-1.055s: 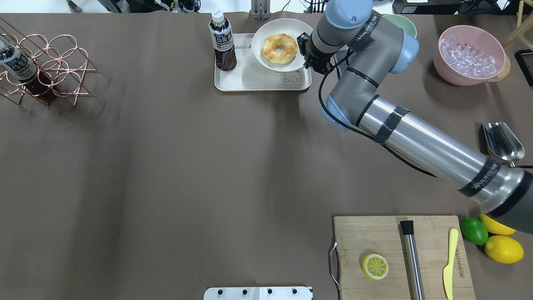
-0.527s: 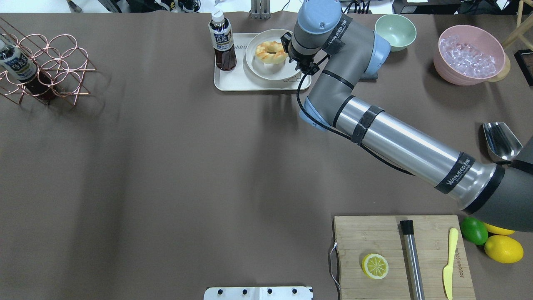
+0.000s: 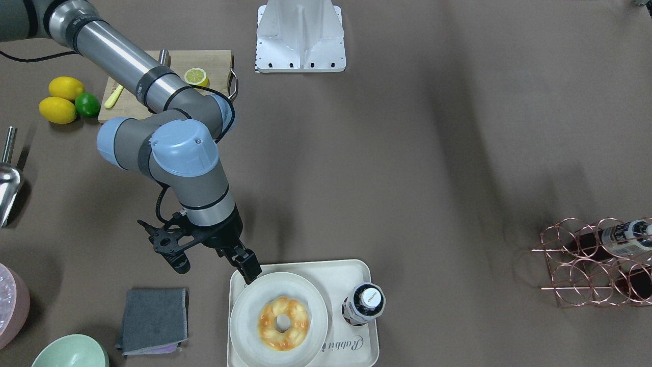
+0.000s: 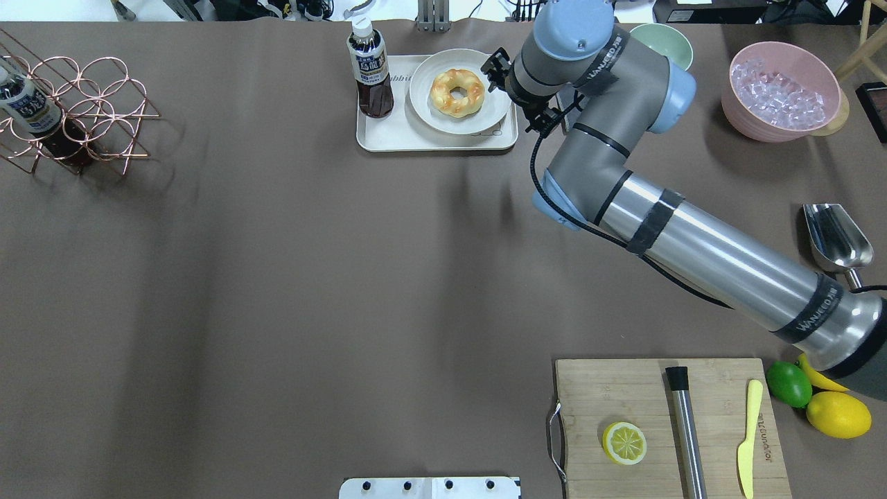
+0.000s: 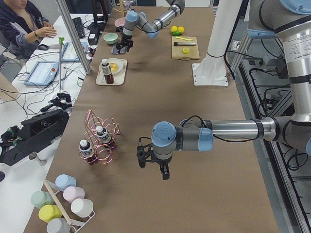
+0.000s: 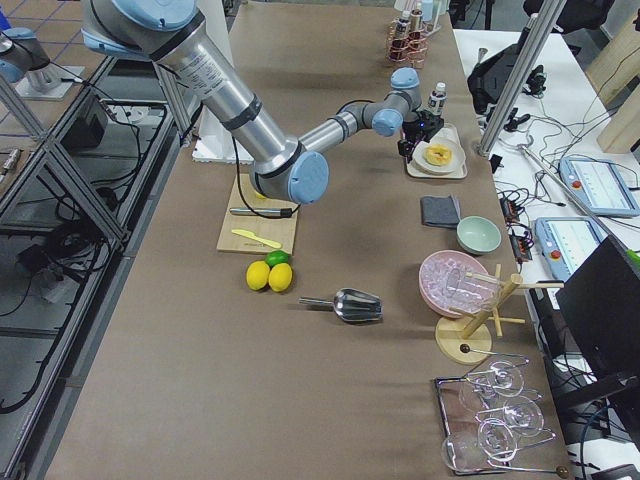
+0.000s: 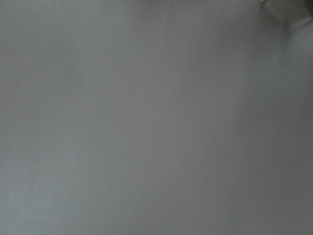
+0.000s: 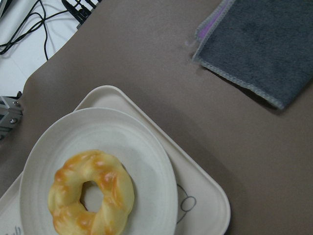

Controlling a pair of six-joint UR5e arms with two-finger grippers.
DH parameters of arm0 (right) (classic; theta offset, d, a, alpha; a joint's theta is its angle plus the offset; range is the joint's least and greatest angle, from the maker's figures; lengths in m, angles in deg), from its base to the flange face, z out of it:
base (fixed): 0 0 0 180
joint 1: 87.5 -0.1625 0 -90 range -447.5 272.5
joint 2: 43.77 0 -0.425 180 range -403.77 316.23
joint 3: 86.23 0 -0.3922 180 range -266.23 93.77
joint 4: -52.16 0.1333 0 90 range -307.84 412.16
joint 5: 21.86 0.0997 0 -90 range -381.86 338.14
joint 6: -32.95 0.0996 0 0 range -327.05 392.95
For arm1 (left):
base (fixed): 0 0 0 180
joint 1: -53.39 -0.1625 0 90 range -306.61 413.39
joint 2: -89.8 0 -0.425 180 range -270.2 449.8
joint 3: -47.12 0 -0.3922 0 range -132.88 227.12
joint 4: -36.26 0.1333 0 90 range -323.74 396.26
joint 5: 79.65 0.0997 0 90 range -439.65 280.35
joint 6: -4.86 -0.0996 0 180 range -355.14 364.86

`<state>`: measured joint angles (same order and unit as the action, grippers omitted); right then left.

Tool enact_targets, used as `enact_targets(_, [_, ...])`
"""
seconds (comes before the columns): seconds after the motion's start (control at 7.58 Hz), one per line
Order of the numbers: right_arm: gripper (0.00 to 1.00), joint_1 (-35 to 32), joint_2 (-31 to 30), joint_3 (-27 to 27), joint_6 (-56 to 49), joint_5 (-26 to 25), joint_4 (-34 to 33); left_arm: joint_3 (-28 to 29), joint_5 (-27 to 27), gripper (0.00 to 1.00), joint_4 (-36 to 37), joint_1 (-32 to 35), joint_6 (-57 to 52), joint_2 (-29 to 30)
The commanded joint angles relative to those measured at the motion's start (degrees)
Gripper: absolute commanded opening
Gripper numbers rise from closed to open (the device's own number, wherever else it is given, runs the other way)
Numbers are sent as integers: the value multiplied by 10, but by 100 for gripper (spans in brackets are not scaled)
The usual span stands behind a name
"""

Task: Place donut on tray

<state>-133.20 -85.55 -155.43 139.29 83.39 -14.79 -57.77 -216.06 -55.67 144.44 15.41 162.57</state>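
The donut (image 4: pixel 457 92) lies in a round off-white plate (image 4: pixel 423 111) that rests on the cream tray (image 4: pixel 388 138) at the table's far side. It also shows in the front view (image 3: pixel 283 317) and the right wrist view (image 8: pixel 90 193). My right gripper (image 4: pixel 499 69) stands at the plate's rim on the side away from the bottle (image 3: pixel 249 270). It looks open and holds nothing. My left gripper (image 5: pixel 163 170) shows only in the exterior left view, low over bare table far from the tray; I cannot tell whether it is open or shut.
A tea bottle (image 4: pixel 372 76) stands on the tray beside the plate. A grey cloth (image 3: pixel 153 318), a green bowl (image 3: pixel 71 351) and a pink bowl of ice (image 4: pixel 783 90) lie near the right arm. A copper rack (image 4: pixel 76 111) and a cutting board (image 4: pixel 624 395) stand further off.
The plate with the donut came down from the air onto the tray. My right gripper has drawn back from over the plate to its rim.
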Motion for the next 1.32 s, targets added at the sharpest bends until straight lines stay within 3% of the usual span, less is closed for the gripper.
enact_targets(0.0, [100,-31,-83,-138,-65,65,-81,0,-1,99,0,0,0,-2])
enact_targets(0.26, [100,-70,-192,-271,-181,117,-143,1,-1,99,0,0,-1,-3])
enact_targets(0.53, [100,-136,-316,-365,-316,179,-164,0,-1,99,0,0,-2,-4])
enact_targets(0.79, [100,-215,-428,-409,-468,226,-163,0,-1,99,0,0,-2,-4])
enact_targets(1.19, [100,-344,-578,-405,-797,248,-165,-1,-2,99,0,-6,-2,-4])
